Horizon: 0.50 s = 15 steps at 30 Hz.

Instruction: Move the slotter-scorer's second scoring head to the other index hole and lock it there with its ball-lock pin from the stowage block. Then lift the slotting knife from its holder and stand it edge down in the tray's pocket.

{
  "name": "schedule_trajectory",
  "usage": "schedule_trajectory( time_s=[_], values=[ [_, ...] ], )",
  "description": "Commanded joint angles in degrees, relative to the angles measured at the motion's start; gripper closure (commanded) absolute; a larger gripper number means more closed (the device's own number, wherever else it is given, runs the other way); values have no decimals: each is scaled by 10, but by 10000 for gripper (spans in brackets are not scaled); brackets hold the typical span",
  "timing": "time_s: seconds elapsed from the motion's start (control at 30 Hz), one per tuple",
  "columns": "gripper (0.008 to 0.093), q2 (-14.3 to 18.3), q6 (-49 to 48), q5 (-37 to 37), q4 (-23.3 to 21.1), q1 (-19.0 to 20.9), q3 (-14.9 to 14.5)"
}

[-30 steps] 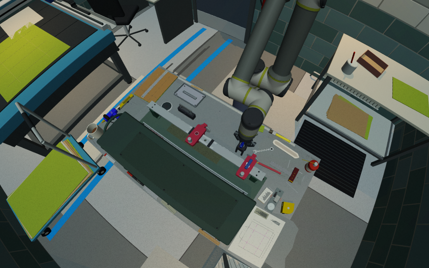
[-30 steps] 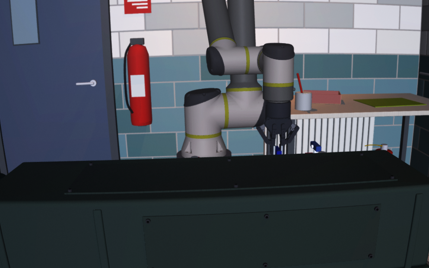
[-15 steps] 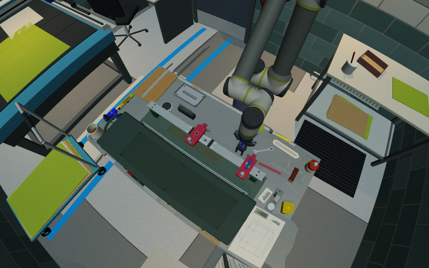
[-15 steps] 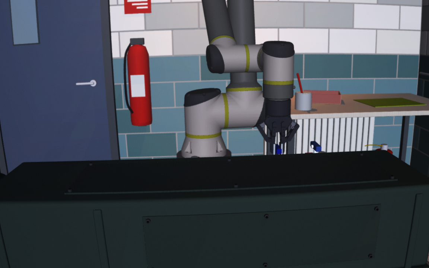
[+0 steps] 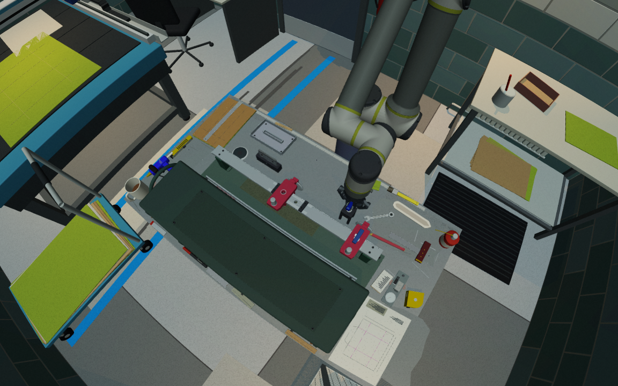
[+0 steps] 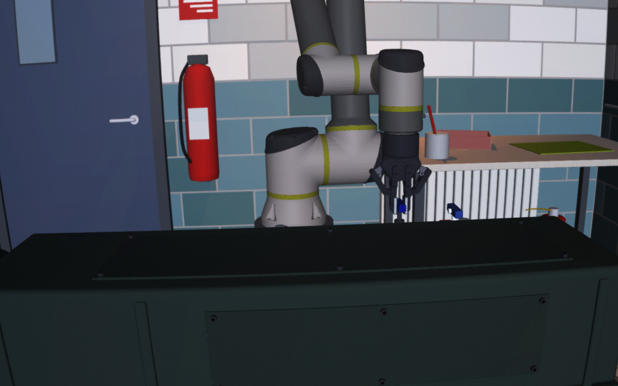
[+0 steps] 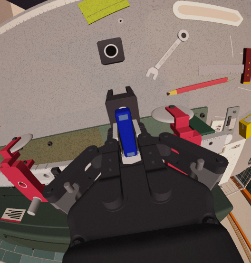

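My gripper hangs over the bench just behind the slotter-scorer's rail. A blue-handled ball-lock pin stands between its fingers. The dark stowage block lies behind on the bench, its hole empty. One red scoring head sits at the rail's right end with a blue handle on top. The other red scoring head sits further left on the rail. The knife holder and the pocketed tray lie at the bench's far left. The gripper is closed on the ball-lock pin.
A long cream dish lies right of the gripper. A spanner, a red pencil and a small square lie near it. The dark green machine cover runs along the front of the rail.
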Motion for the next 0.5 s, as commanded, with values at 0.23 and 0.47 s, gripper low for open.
schedule_trajectory(
  time_s=[0.23,0.47],
  values=[
    [934,-12,0,0,21,0,-10],
    [934,-23,0,0,41,0,-19]
  ],
)
